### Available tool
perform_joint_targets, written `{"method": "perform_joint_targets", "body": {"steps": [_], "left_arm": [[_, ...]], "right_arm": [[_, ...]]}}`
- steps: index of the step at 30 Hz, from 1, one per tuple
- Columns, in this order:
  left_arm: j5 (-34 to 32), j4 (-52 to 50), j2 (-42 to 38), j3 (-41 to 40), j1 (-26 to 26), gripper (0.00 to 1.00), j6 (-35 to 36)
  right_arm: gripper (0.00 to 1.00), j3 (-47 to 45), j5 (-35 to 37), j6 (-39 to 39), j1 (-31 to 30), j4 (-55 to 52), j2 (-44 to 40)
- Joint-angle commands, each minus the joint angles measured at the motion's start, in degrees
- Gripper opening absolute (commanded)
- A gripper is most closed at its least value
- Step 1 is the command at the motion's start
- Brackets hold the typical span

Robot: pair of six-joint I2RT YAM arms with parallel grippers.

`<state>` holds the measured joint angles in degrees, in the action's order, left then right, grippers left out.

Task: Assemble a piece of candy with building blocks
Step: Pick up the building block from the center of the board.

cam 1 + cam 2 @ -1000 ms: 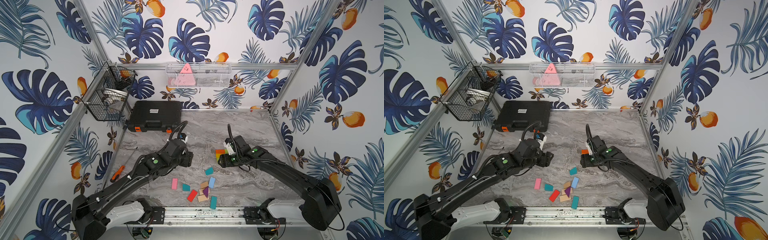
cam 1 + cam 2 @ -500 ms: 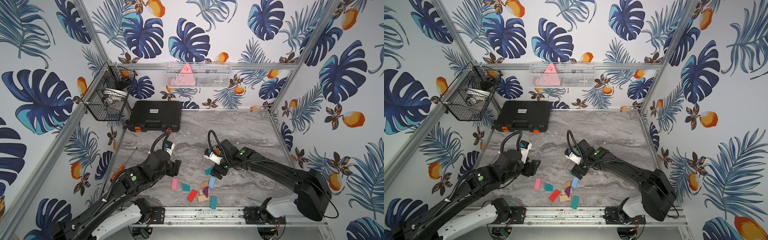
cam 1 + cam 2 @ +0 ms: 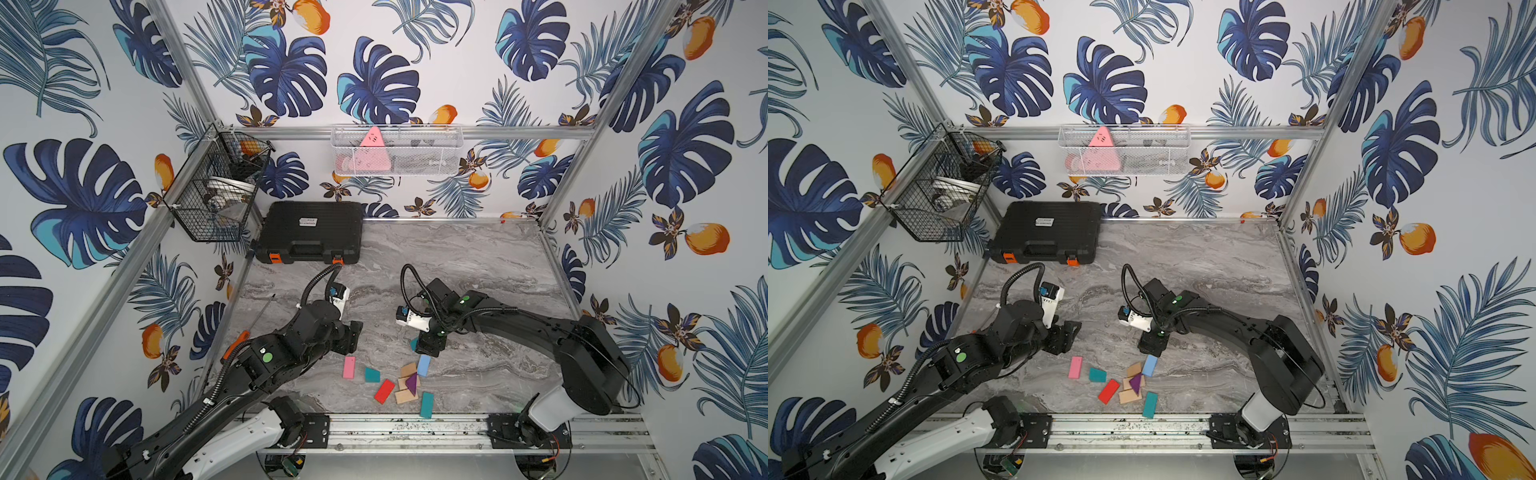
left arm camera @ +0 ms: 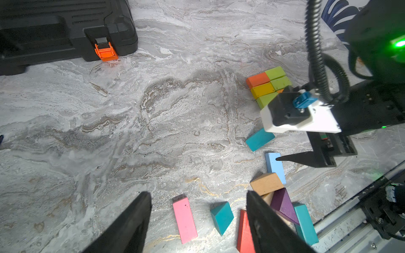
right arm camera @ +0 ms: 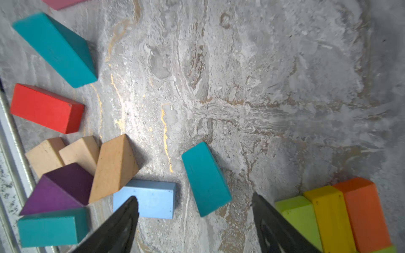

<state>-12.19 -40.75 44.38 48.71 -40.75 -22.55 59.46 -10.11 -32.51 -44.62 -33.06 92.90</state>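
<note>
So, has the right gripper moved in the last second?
Yes: the right gripper came toward the front rail, away from the black case.

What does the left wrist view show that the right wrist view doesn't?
Only the left wrist view: the black case with its orange latch and the whole pink block. Only the right wrist view: all three plain wood blocks. Both: the light blue block, purple triangle, red block and the green, yellow and orange cluster.
</note>
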Motion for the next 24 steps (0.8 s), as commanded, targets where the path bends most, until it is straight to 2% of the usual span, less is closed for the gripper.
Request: {"method": "perform_joint_targets", "body": {"steps": [1,12,24], "left_arm": [[-0.5,0.1,-0.1,0.0,0.1,0.73,0.7],[0.2,0.2,0.1,-0.1,0.1,0.73,0.8],[0.1,0.0,-0.3,-0.2,0.0,0.73,0.7]], "right_arm": [[0.83,0.7,0.8,-1.9,-0.1,0.9,1.7],[0.75,1.2,2.2,-2.6,-0.1,-0.5,5.4],[0.59,1.5,2.3,-1.9,-0.6,-0.3,6.8]]}}
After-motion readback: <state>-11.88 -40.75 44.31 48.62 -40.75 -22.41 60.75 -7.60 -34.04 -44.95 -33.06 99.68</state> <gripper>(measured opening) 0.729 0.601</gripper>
